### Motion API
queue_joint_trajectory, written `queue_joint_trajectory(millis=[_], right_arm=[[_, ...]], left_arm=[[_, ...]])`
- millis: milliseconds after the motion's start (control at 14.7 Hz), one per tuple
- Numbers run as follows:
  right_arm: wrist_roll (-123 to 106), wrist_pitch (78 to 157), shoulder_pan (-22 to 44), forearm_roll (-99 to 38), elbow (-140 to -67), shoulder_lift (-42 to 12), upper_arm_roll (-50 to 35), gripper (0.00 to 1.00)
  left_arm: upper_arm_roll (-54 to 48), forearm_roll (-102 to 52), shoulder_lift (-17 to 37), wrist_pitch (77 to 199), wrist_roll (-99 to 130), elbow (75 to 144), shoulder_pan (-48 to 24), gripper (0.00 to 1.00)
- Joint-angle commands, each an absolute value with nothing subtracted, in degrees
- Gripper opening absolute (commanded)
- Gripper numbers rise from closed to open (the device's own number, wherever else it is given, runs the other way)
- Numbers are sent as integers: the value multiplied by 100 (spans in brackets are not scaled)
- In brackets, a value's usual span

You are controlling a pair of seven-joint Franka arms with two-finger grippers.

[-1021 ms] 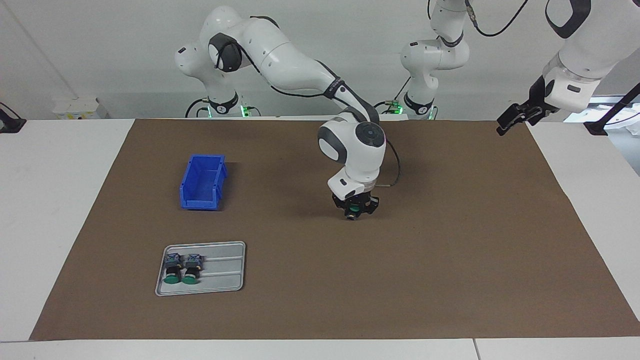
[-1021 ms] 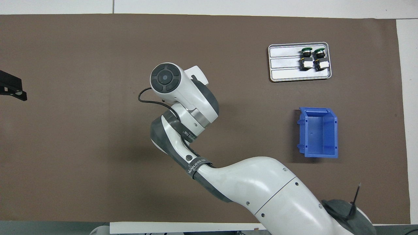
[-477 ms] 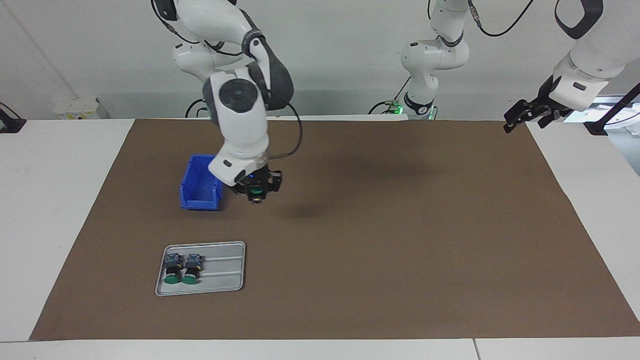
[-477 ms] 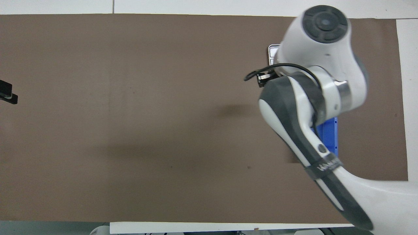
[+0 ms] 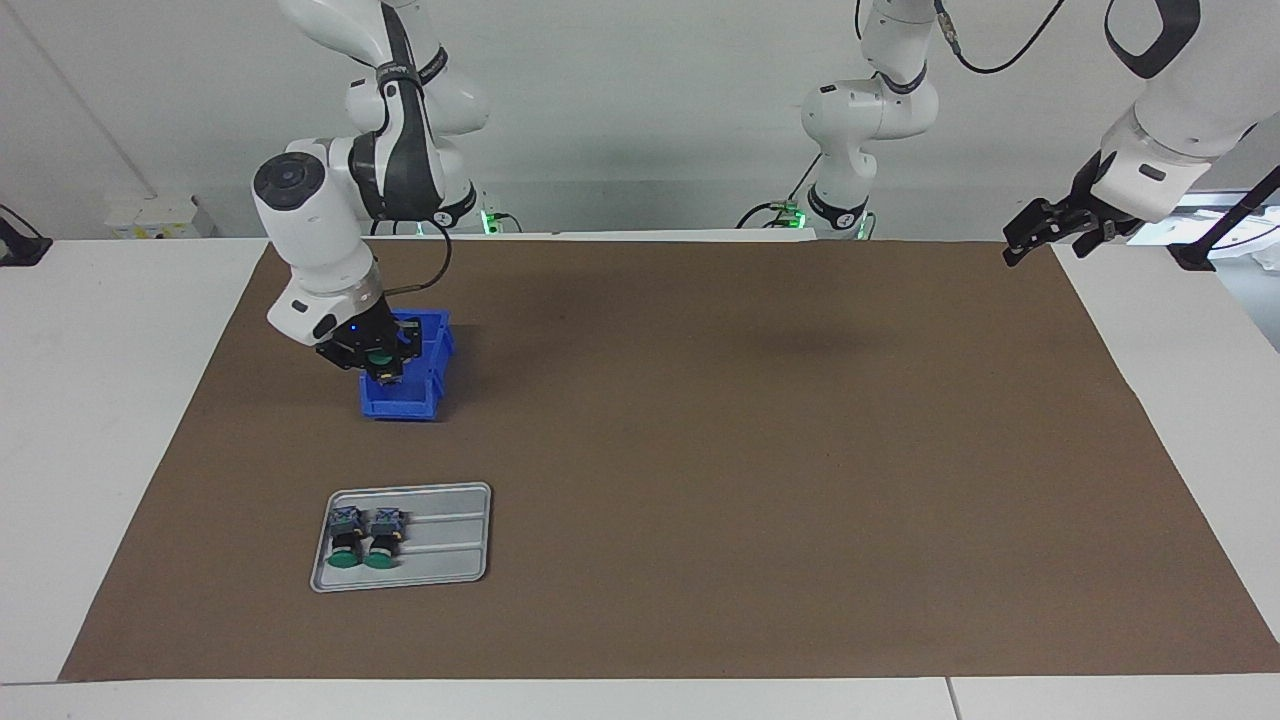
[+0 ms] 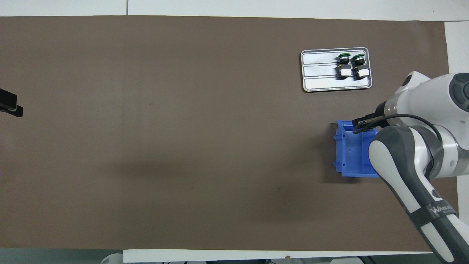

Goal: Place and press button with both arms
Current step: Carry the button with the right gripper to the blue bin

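Note:
A button [image 5: 379,356] with a green cap hangs over the blue bin [image 5: 404,402], with my right gripper [image 5: 385,372] shut on it. In the overhead view the right arm [image 6: 428,110] covers the held button and part of the bin [image 6: 352,154]. Two more buttons [image 5: 346,537] [image 5: 383,537] lie side by side on a grey metal tray [image 5: 450,540], farther from the robots than the bin. My left gripper [image 5: 1040,228] waits open and holds nothing, up over the mat's corner at the left arm's end; its tip [image 6: 10,105] shows at the overhead view's edge.
A brown mat [image 5: 750,450] covers most of the white table. The tray [image 6: 318,73] and the bin stand toward the right arm's end. The left arm's base [image 5: 840,200] stands at the table's edge.
My right arm has swung from the middle of the mat to over the blue bin, carrying the button. The left gripper has shifted only slightly.

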State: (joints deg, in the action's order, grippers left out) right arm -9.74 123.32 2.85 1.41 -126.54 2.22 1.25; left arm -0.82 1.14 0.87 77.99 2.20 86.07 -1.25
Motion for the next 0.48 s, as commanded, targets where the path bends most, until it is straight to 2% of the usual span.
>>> queue_joint_trajectory(millis=[0,272,408], right_arm=[[-1125,12655,185,26,-13086,360,35,1],[-1151,13016,176,26,-13394,264,35,3],[-1151,13025,176,26,-13456,255,35,10]], left_arm=[[-79,202,-9,7770,184,8693,-167,100],[-105,185,-62,7752,228,8684,-220,100],[-105,185,-62,7743,220,8692,-430,100]])
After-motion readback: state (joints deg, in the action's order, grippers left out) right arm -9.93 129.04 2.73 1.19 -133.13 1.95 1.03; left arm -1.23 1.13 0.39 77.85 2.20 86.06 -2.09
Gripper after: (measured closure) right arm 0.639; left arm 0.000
